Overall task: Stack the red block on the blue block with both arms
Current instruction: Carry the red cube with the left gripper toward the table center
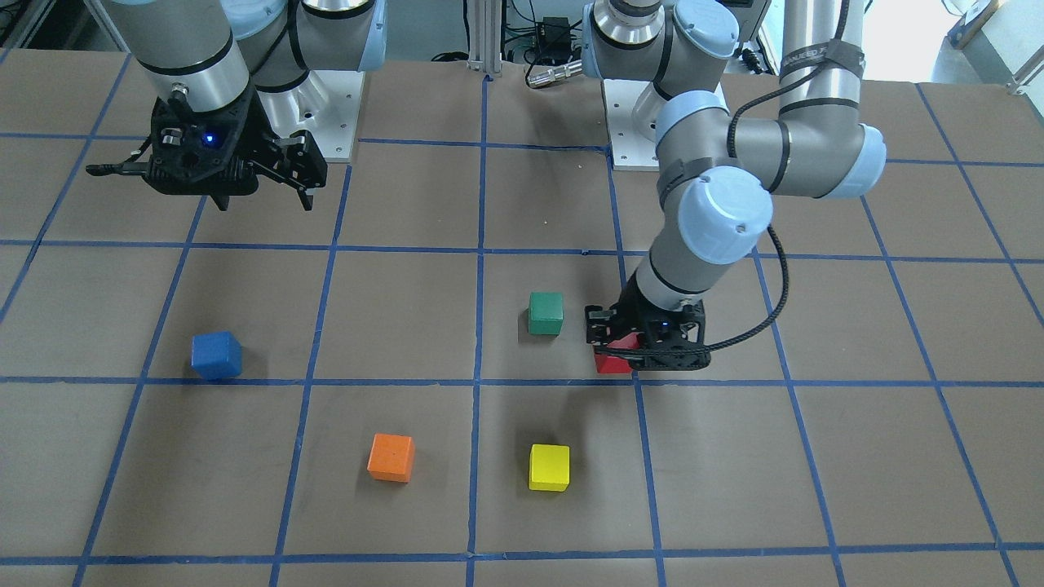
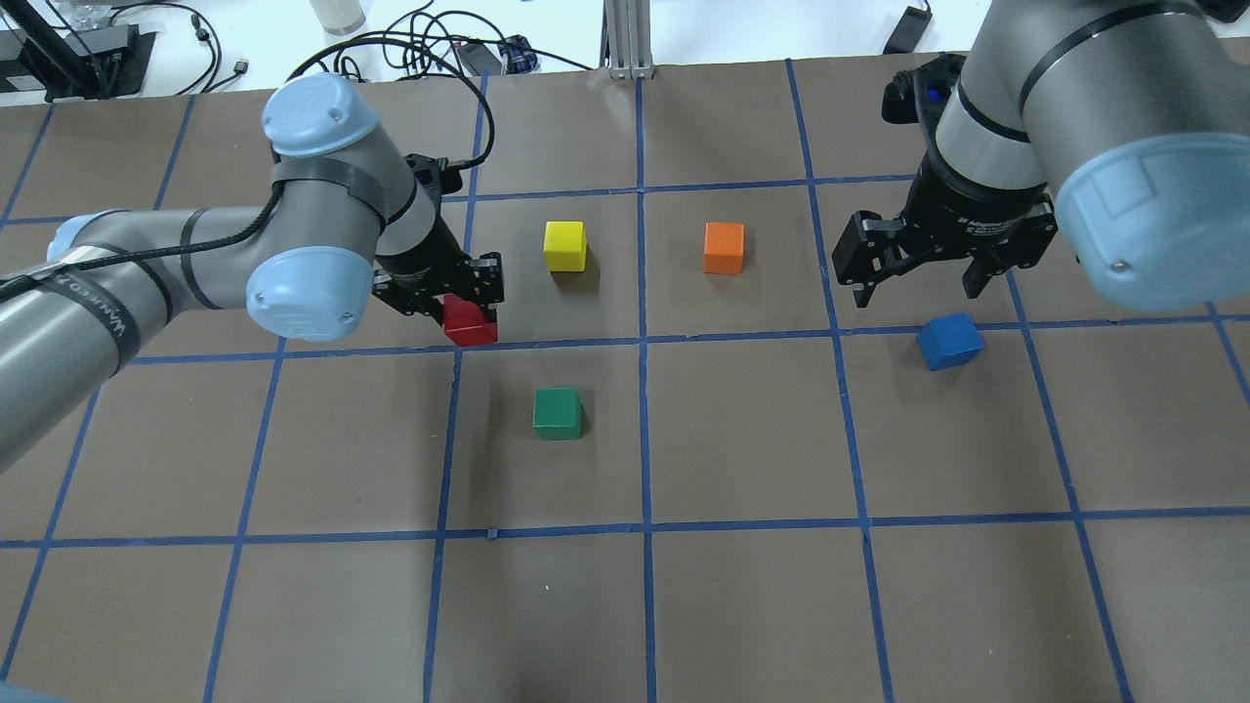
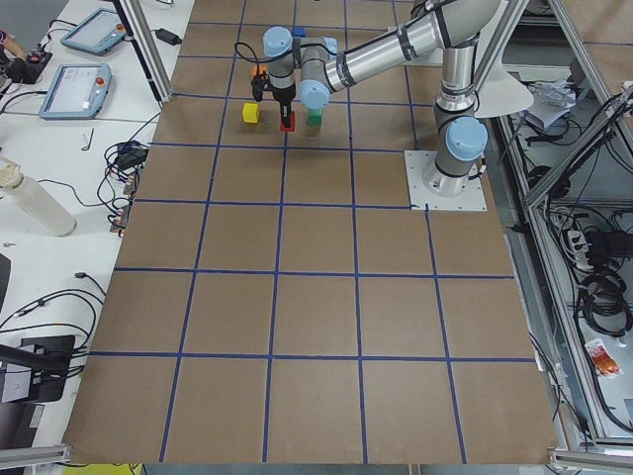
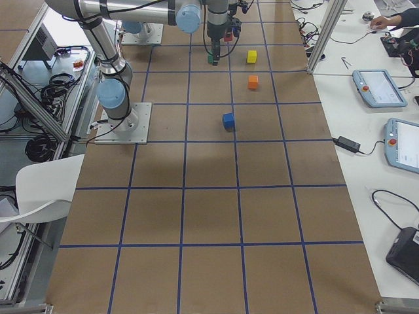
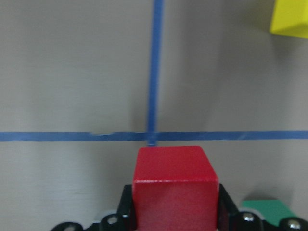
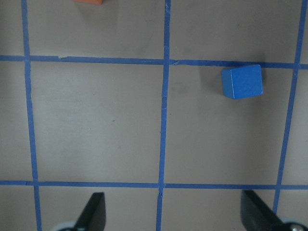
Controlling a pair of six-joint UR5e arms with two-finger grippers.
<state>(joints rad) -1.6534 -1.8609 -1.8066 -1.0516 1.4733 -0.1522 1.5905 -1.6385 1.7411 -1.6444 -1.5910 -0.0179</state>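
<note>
The left gripper is clamped on the small matte red cube, just beside the small matte green cube, on its far-left corner. The wrist view shows the block squeezed between both fingers. It has cleared the surface.

So this looks like the pick step: grasp made, carry already begun.

The small matte blue cube sits well apart from the green cube, off to the robot's right. The right gripper hangs above that side, jaws spread wide and empty.

The next move probably continues the long carry rightward past the green cube, perhaps with a hand-over.

The brown paper-covered table carries a blue tape grid. Teach pendants and cables line the operators' bench beyond it.
</note>
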